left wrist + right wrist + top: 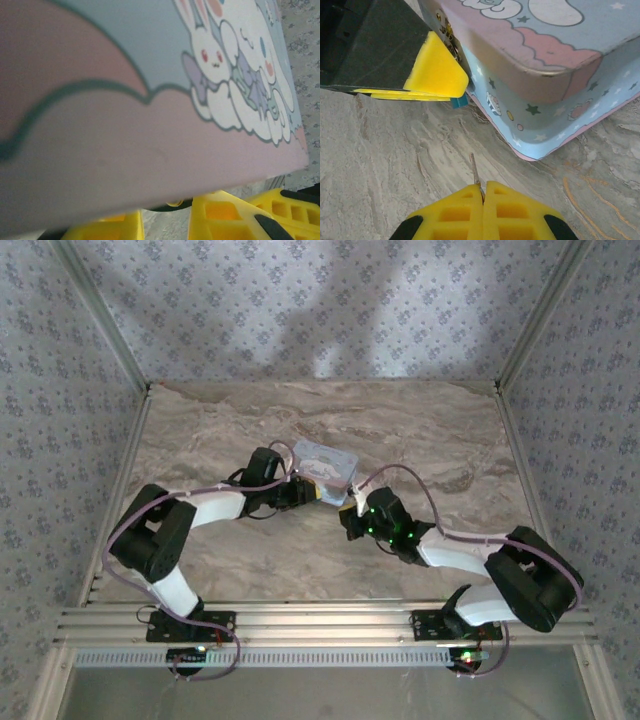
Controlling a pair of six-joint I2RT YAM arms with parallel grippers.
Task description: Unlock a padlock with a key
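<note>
Two grippers of mine meet at the near corner of the pale blue tin (555, 85), which sits on the marble-patterned table (375, 165). My right gripper (483, 196) has its yellow fingers pressed together on the key (475, 171), whose thin metal blade sticks out ahead of the tips and hangs just above the table, a little short of the tin's side wall. The padlock (459, 102) hangs at the tin's clasp; from my right wrist I see just a small teal corner of it, poking out below one yellow finger of my left gripper (167, 224), and the rest is covered. From my left wrist the fingers stand with a gap between them under the lid's edge, but the padlock is hidden there, so I cannot tell whether they are clamped on it or merely set beside it. I judge the step in hand to be the approach of the key to the lock, with the left arm there to steady the body, and the insertion not yet begun: blade and padlock are near but apart, the padlock up and to the left of the tip. Next I would need the keyhole exposed and facing the blade, then a fine lining-up and a straight push before any turn; the covering finger may block that path.
</note>
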